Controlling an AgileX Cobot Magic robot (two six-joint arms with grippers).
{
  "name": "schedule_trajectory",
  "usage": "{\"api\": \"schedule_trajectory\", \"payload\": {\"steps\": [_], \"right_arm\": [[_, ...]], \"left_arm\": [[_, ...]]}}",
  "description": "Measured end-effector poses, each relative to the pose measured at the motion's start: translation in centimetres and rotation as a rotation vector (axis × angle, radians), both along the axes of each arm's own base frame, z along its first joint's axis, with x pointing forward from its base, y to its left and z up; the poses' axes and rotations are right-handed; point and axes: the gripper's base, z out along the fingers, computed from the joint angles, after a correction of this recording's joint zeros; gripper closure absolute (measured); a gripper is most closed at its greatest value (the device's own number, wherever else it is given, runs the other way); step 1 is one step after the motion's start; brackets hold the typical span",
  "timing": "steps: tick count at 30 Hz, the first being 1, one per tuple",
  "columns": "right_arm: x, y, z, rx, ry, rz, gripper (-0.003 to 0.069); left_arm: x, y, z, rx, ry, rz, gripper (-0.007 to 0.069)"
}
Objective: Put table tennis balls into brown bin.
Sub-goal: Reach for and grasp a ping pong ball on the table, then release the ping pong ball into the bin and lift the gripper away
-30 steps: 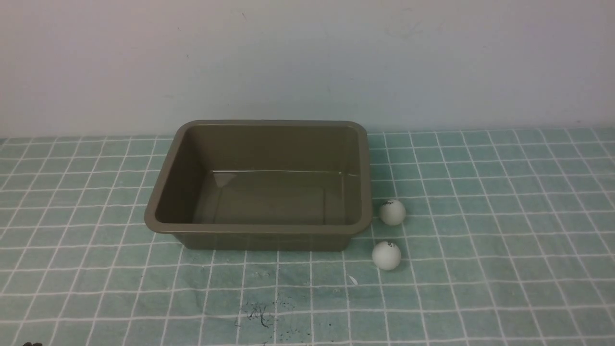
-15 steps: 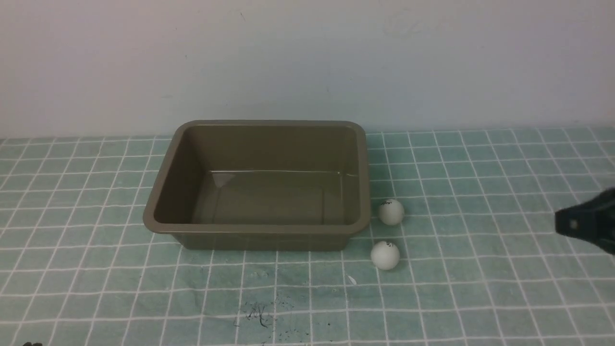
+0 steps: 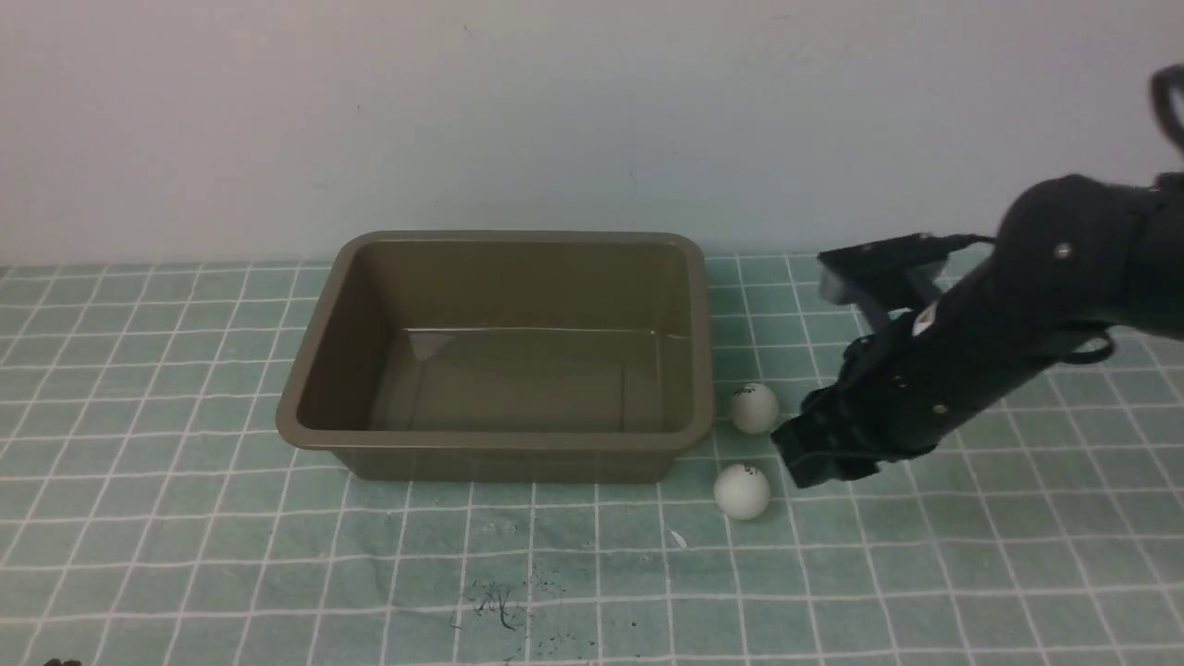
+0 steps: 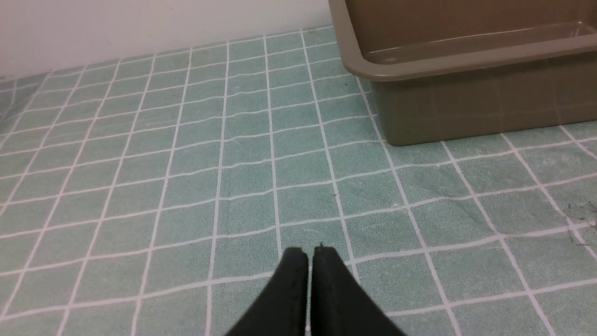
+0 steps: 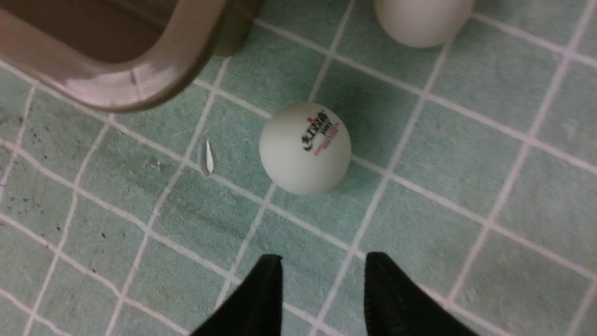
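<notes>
The brown bin [image 3: 499,442] stands empty on the checked cloth, mid-table. Two white table tennis balls lie just right of it, one by its front right corner [image 3: 754,408] and one nearer me [image 3: 742,491]. My right gripper [image 3: 803,465] hangs low just right of both balls, touching neither. In the right wrist view its jaws [image 5: 324,256] are open with only cloth between them. The nearer ball [image 5: 305,148] with its printed mark lies just ahead of the tips, the other ball [image 5: 422,21] farther off, beside the bin's corner [image 5: 140,84]. My left gripper [image 4: 309,249] is shut and empty, short of the bin [image 4: 419,70].
A green cloth with white grid lines covers the table, and a pale wall rises right behind the bin. A small white scrap [image 3: 678,539] lies on the cloth near the closer ball. Dark smudges [image 3: 499,606] mark the cloth in front of the bin.
My right arm has swung in from the right edge of the front view to just beside the balls, and its jaws have parted. Balls and bin have not moved.
</notes>
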Motion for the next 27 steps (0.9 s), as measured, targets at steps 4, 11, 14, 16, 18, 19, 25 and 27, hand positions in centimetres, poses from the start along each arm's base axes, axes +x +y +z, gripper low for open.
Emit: {"api": "schedule_trajectory", "payload": {"steps": [4, 11, 14, 16, 18, 19, 25, 27], "right_arm": [[1.0, 2.0, -1.7, -0.021, -0.026, 0.045, 0.0216], [2.1, 3.1, -4.8, -0.068, -0.072, 0.074, 0.0155], [2.4, 3.2, -5.4, -0.070, -0.080, 0.070, 0.0214], [2.5, 3.2, -5.8, -0.072, -0.080, 0.068, 0.0303], [2.7, 3.3, -5.8, -0.073, -0.085, 0.068, 0.0310], [2.7, 3.3, -5.8, -0.076, -0.083, 0.071, 0.0308], [1.4, 2.8, -3.9, -0.097, -0.013, 0.096, 0.0308], [0.7, 2.6, -2.0, -0.069, -0.017, 0.089, 0.0308]], "left_arm": [[0.0, 0.0, 0.0, 0.000, 0.000, 0.000, 0.0629], [0.0, 0.0, 0.0, 0.000, 0.000, 0.000, 0.0629], [0.0, 0.0, 0.0, 0.000, 0.000, 0.000, 0.0629], [0.0, 0.0, 0.0, 0.000, 0.000, 0.000, 0.0629], [0.0, 0.0, 0.0, 0.000, 0.000, 0.000, 0.0629], [0.0, 0.0, 0.0, 0.000, 0.000, 0.000, 0.0629], [0.0, 0.0, 0.0, 0.000, 0.000, 0.000, 0.0629], [0.0, 0.0, 0.0, 0.000, 0.000, 0.000, 0.0629]]}}
